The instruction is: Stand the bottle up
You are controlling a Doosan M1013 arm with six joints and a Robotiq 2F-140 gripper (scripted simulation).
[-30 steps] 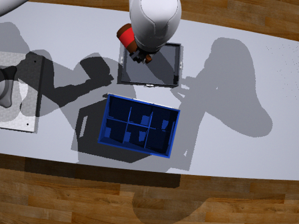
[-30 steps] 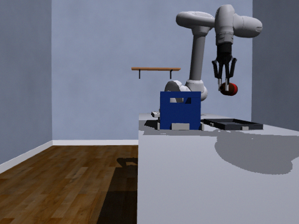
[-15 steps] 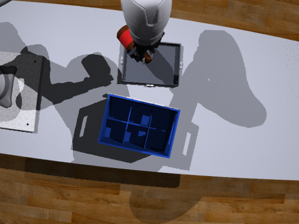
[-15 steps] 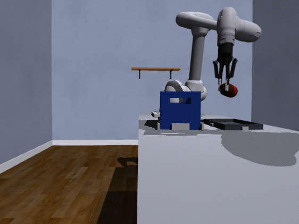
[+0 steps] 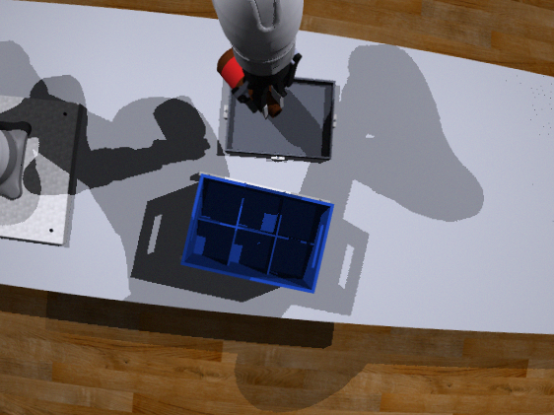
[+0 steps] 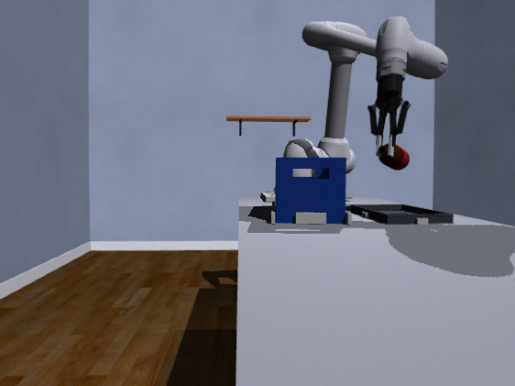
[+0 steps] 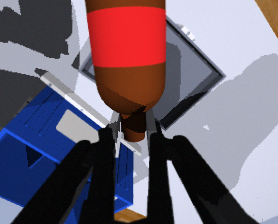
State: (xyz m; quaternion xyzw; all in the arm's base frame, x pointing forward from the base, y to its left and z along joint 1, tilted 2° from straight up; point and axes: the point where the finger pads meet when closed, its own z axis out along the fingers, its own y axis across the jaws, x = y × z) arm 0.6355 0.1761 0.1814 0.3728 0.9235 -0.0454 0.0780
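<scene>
The brown bottle with a red label point(image 5: 232, 71) point(image 6: 399, 158) point(image 7: 127, 37) is in the air, high above the table. It leans far over, close to lying flat, its base slightly lower than its neck. My gripper point(image 5: 266, 107) point(image 6: 385, 150) point(image 7: 133, 115) is shut on the bottle's neck. The black tray point(image 5: 256, 136) point(image 6: 394, 219) point(image 7: 200, 70) stands flat on the table below, and no bottle lies in it. In the top view the neck is over the tray and the base reaches past its back left corner. The arm hides part of the bottle there.
The blue crate point(image 5: 323, 248) point(image 6: 312, 198) point(image 7: 50, 115) stands beside the tray, with a narrow gap between them. It has several compartments and no bottles show in them. The robot's base plate point(image 5: 51, 213) is at the left. A wooden shelf point(image 6: 268, 118) hangs on the back wall.
</scene>
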